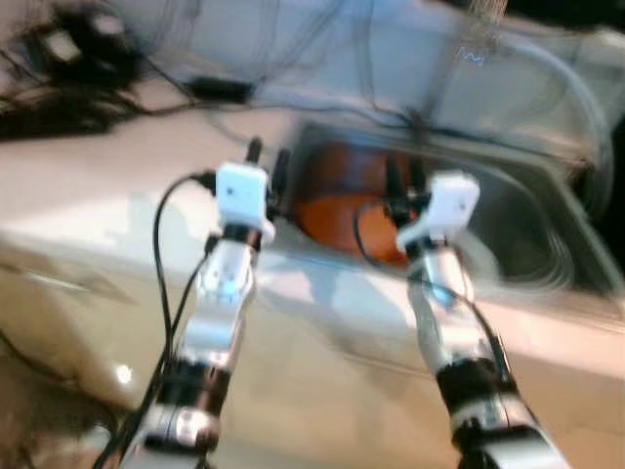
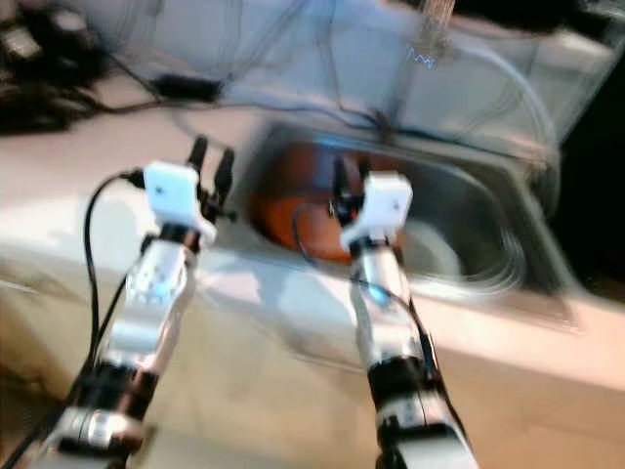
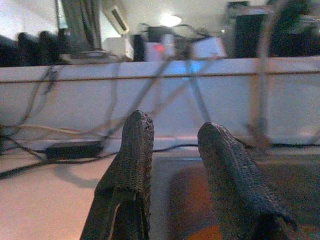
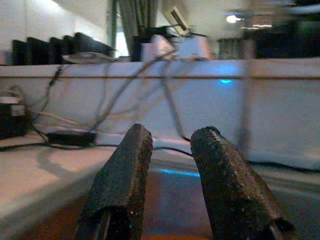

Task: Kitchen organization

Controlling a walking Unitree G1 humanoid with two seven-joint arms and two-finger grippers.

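While my head camera blurs the scene, I can make out a pale counter with a steel sink set into it straight ahead of me. An orange bowl-like thing lies in the left part of the sink; what exactly it is I cannot tell. My left gripper reaches out over the counter at the sink's left rim, its two black fingers spread apart with nothing between them. My right gripper hangs above the orange thing, just past the sink's near rim, and its fingers are also spread and hold nothing. Beyond the sink stands a low white wall draped with thin cables. A black power adapter lies on the counter at its foot, and dark gear sits at the far left.
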